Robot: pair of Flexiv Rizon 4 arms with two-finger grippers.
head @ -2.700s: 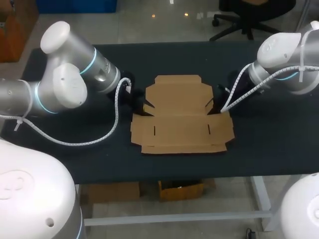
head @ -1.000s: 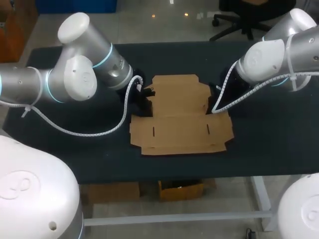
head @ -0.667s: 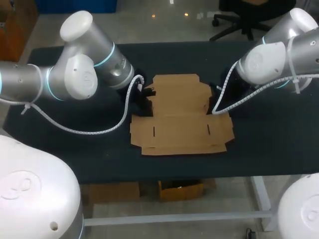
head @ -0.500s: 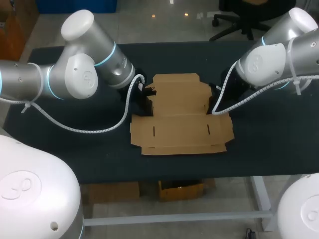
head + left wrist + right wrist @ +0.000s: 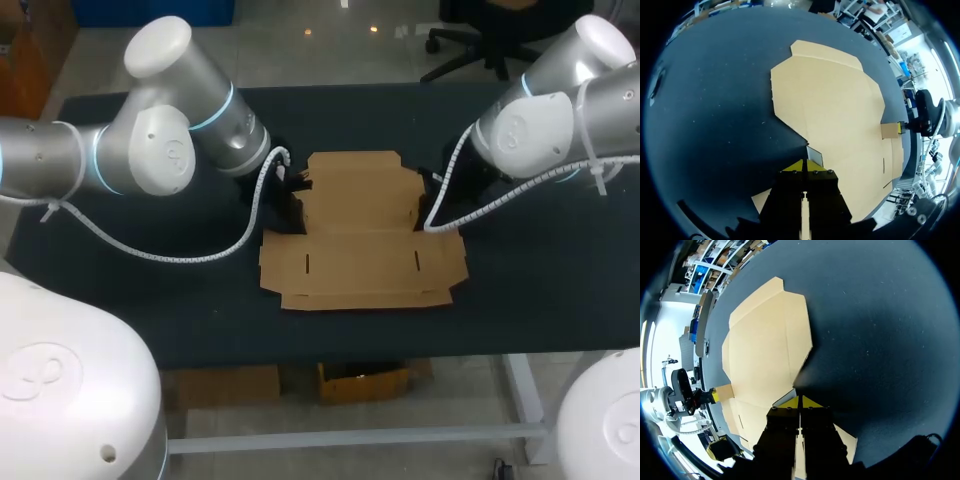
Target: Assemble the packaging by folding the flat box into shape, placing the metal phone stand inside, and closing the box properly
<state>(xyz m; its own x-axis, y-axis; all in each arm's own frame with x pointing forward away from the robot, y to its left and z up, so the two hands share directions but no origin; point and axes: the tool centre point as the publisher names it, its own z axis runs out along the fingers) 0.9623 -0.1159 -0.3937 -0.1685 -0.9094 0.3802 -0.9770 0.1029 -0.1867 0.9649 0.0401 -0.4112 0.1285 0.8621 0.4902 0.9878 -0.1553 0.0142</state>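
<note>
The left gripper [image 5: 803, 167] has its yellow tips pressed together on a thin raised edge of the flat box [image 5: 840, 110], with a pale strip of card showing between them. Ahead of it the smooth tan cardboard spreads out, die-cut with notched corners, on the matte black table [image 5: 715, 100]. The right gripper [image 5: 799, 403] pinches the opposite edge likewise, and the sheet stretches out ahead of it.

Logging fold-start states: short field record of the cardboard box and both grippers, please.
box: flat brown cardboard box, lying on the black table
fold state: main panels flat, walls not yet formed
left gripper: at the box's left side flap, closed on it
right gripper: at the box's right side flap, closed on it
</note>
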